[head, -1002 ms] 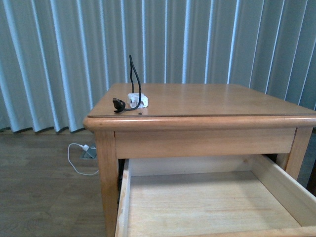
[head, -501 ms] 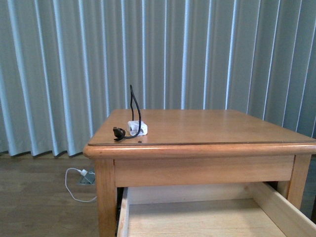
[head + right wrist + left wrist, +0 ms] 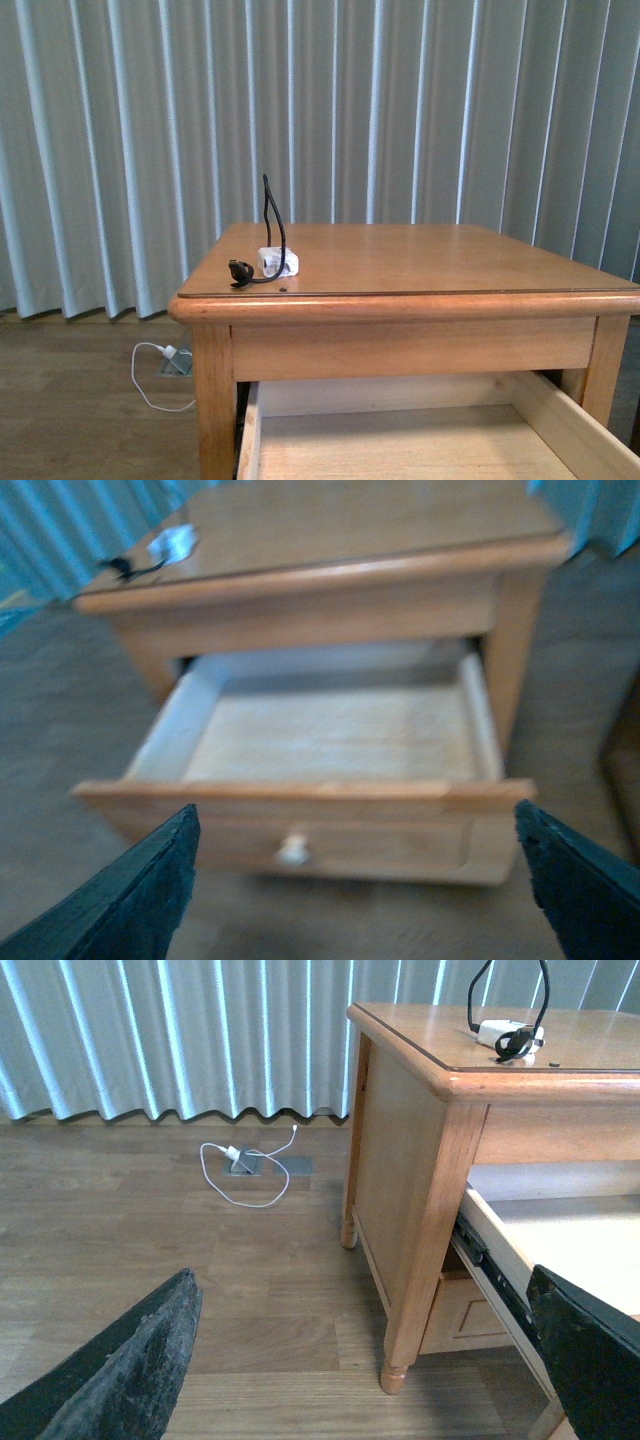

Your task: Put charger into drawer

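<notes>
Nightstand [image 3: 420,255] ahead; left gripper [image 3: 360,1290], right gripper [image 3: 355,815] agape

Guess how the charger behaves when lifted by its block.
The charger block is small, so probably light and rigid. Its thin black cable stands up in a loop, so it is likely springy. On the glossy tabletop it may slide if nudged.

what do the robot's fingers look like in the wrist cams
The left fingers are black, rough-textured wedges tapering to blunt tips. The right fingers share that shape, looking dark teal in a blurred view. No cables or markings show.
</notes>
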